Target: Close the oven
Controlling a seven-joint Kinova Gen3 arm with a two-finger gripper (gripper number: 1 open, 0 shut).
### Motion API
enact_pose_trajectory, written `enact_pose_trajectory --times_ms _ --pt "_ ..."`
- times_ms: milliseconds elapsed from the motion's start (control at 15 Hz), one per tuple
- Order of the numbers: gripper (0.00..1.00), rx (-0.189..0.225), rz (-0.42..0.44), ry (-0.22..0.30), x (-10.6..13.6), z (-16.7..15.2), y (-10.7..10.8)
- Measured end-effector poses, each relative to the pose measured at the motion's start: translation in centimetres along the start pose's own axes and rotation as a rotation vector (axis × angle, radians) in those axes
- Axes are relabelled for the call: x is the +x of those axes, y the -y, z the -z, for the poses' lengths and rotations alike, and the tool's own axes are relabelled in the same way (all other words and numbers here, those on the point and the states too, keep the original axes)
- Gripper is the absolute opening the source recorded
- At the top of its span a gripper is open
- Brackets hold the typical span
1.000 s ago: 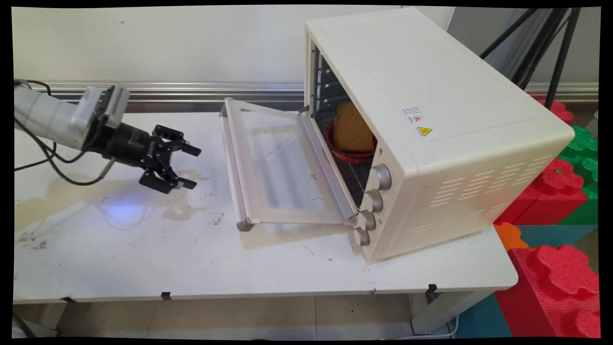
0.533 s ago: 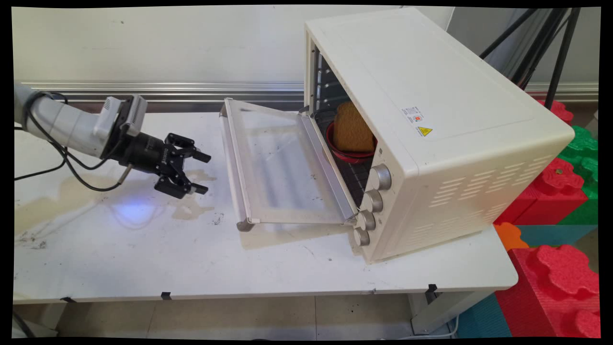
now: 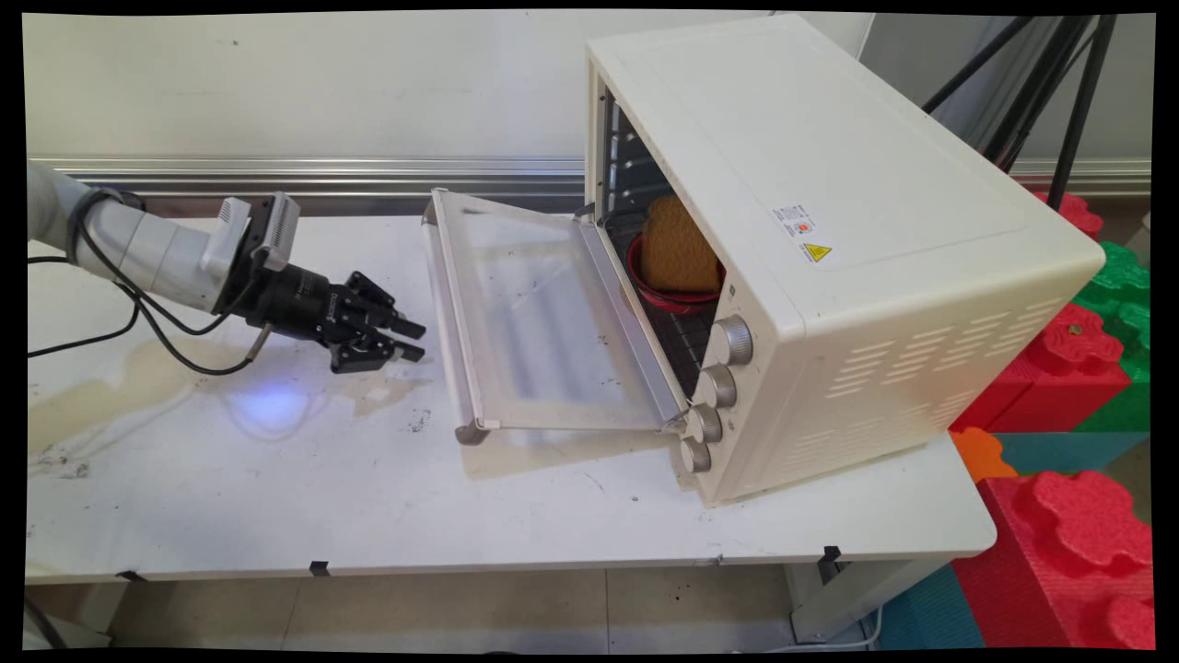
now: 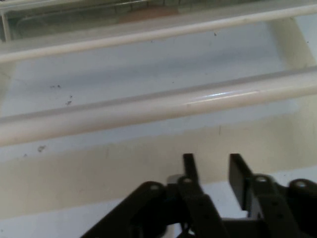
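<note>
Your gripper (image 3: pixel 410 339) reaches in from the left, low over the table (image 3: pixel 276 479), with its fingers (image 4: pixel 189 166) drawn close and only a narrow gap between them, holding nothing. Directly ahead of it, to the right in the main view, lies the handle (image 3: pixel 455 313) of the open oven door (image 3: pixel 543 322). That handle is a long pale bar that runs from the table's far side toward its near side, square across the line the fingers point along. From the hand view, the handle (image 4: pixel 148 106) crosses the frame just beyond the fingertips, near but not touching. Behind the door, inside the oven (image 3: pixel 829 230), a slice of toast (image 3: pixel 679 247) stands in a red dish (image 3: pixel 665 295).
</note>
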Motion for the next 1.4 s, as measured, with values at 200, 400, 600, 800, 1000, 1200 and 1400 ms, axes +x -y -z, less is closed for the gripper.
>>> enact_pose_trajectory --times_ms 200,400,600,800,1000,1200,1400 --pt "0.00 0.001 0.008 -0.005 0.0 -0.5 -0.1" --pt "0.00 0.004 0.018 -0.017 0.3 -1.0 -0.1" --pt "0.00 0.011 0.023 -0.037 0.8 -1.5 0.0" --pt "0.00 0.018 0.024 -0.060 1.4 -1.8 0.0" --pt "0.00 0.027 0.023 -0.086 2.2 -1.9 0.1" --pt "0.00 0.036 0.023 -0.117 3.5 -2.0 0.4" --pt "0.00 0.045 0.024 -0.149 5.0 -2.0 0.7"
